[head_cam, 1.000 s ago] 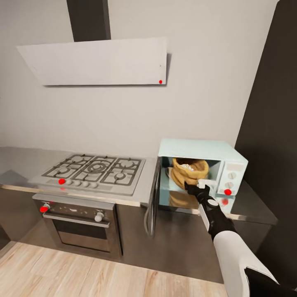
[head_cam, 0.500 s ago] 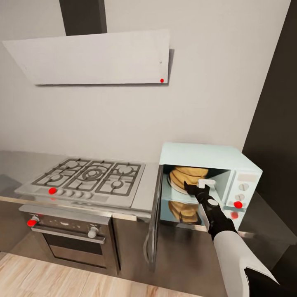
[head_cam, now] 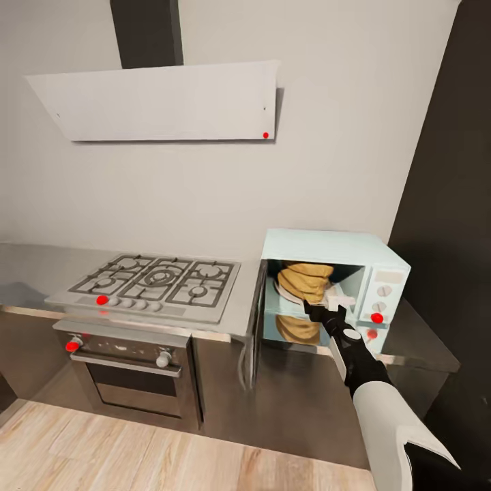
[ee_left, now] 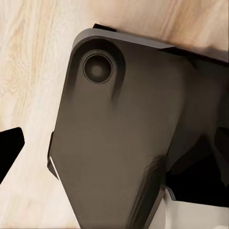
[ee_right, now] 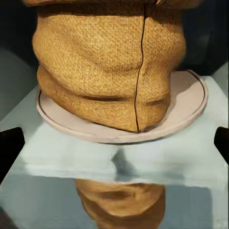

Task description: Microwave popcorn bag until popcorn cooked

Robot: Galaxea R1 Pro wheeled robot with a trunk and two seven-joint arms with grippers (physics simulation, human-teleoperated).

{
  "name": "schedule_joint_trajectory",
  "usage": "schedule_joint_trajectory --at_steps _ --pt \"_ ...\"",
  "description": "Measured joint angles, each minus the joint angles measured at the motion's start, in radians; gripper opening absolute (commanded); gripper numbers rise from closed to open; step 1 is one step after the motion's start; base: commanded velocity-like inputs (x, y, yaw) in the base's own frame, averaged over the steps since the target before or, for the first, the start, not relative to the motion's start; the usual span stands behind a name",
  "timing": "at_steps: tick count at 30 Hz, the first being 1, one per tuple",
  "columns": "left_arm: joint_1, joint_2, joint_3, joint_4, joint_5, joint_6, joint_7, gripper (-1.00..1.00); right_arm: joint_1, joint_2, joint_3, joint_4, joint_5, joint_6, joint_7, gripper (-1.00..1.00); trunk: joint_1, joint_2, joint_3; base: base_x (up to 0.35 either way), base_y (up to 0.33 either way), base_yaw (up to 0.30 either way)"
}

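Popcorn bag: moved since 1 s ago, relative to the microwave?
Yes. The popcorn bag went deeper into the microwave: its open rim showed at the opening, and is now hidden under the top edge.

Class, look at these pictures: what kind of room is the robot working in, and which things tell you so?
A home kitchen, it seems: a gas hob set over a built-in oven, a range hood on the wall above, and an open mint-blue microwave on the grey countertop.
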Motion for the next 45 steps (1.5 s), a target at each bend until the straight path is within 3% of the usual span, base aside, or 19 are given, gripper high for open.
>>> schedule_joint_trajectory --at_steps 8,12,15,18,20,23,25,26,28,30,33,45 --pt "0.0 0.001 0.001 0.0 0.0 0.001 0.0 1.0 0.0 -0.001 0.0 -0.007 -0.001 0.023 -0.005 1.0 0.0 0.0 0.0 -0.298 0.0 0.0" --pt "0.0 0.002 0.0 0.0 -0.001 0.001 -0.001 1.0 0.011 -0.005 0.0 -0.001 0.001 0.138 -0.003 1.0 -0.001 0.0 0.0 -0.032 0.0 0.0" --pt "0.0 0.003 0.0 0.0 -0.002 0.001 -0.001 1.0 0.096 -0.041 0.0 0.003 0.005 0.201 0.001 1.0 -0.001 0.0 0.0 -0.003 0.0 0.0" --pt "0.0 0.003 0.0 0.0 -0.001 0.001 -0.001 1.0 0.187 -0.049 0.001 0.007 0.022 0.21 0.001 1.0 -0.001 0.0 0.0 0.0 0.0 0.0" --pt "0.0 0.003 0.001 0.0 0.0 0.001 -0.001 1.0 0.313 -0.063 0.001 0.018 0.056 0.211 0.001 1.0 -0.001 0.0 0.0 0.0 0.0 0.0" --pt "0.0 0.003 0.001 0.0 0.0 0.001 -0.001 1.0 0.443 -0.073 0.001 0.072 0.064 0.2 0.004 1.0 -0.001 0.0 0.0 0.0 0.0 0.0" --pt "0.0 0.003 0.0 0.0 0.0 0.001 -0.001 1.0 0.524 -0.077 0.001 0.161 0.064 0.197 0.002 1.0 -0.001 0.0 0.0 0.0 0.0 0.0" --pt "0.0 0.003 0.0 0.0 0.0 0.001 -0.001 1.0 0.538 -0.078 0.006 0.263 0.069 0.189 -0.006 1.0 -0.001 0.0 0.0 0.0 0.0 0.0" --pt "0.0 0.003 -0.001 0.0 -0.002 0.001 -0.002 1.0 0.553 -0.083 0.017 0.49 0.121 0.132 -0.03 1.0 -0.001 0.0 0.0 0.0 0.0 0.0" --pt "0.0 0.003 -0.004 0.001 -0.004 0.001 -0.002 1.0 0.574 -0.088 0.022 0.624 0.187 0.016 -0.073 1.0 -0.001 0.0 0.0 0.0 0.0 0.0" --pt "0.0 0.003 -0.002 0.002 -0.004 0.001 -0.002 1.0 0.708 -0.09 0.016 0.662 0.212 -0.066 -0.095 1.0 -0.001 0.0 0.0 0.0 0.0 0.0" --pt "0.0 0.0 0.0 0.002 -0.002 0.001 -0.002 1.0 0.728 -0.096 0.011 0.666 0.205 -0.087 -0.099 1.0 -0.001 0.0 0.0 0.0 0.0 -0.022"
